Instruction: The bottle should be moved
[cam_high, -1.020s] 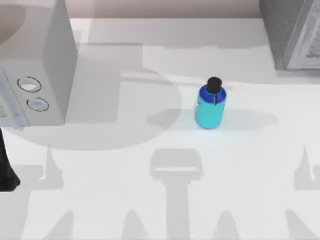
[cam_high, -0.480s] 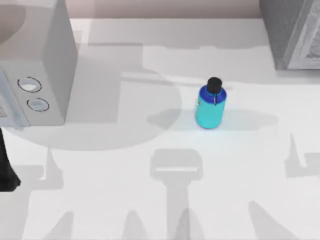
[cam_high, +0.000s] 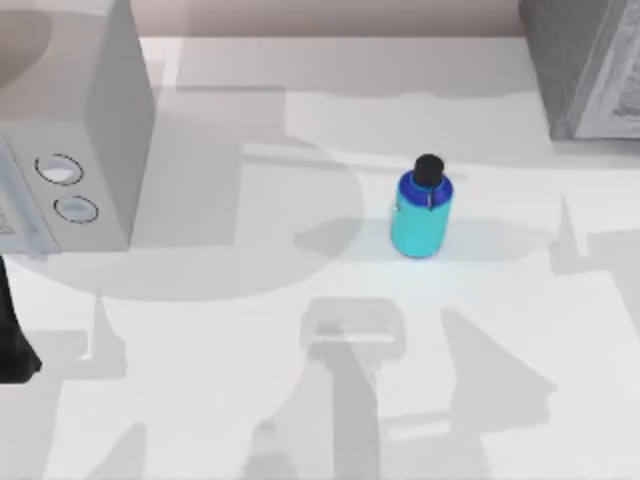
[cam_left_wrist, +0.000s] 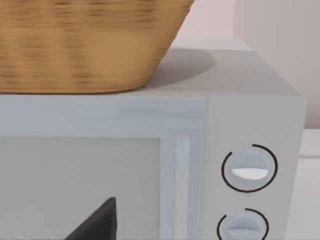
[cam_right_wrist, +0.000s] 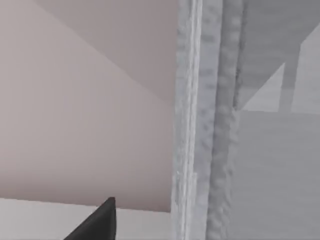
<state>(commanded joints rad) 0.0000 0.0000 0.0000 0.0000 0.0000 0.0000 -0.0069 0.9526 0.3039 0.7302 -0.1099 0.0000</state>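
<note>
Bottle (cam_high: 421, 214) stands upright on the table (cam_high: 250, 400); either tool's opening cannot be told.

The top view looks down on the table (cam_high: 300, 420); both it and the close left wrist view share the microwave (cam_left_wrist: 250, 125).

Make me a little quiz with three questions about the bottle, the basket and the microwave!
1. Where does the bottle stand?
A. inside the microwave
B. on the table, right of the microwave
C. in the basket

2. How many round knobs does the microwave have?
A. two
B. four
C. none

3. How is the bottle?
A. lying down
B. upright with its black cap on
C. held in a tool

Answers: 1 B, the top view shows it on the white table. 2 A, two knobs sit one above the other. 3 B, it stands alone, capped; the wicker basket rests on the microwave.
</note>
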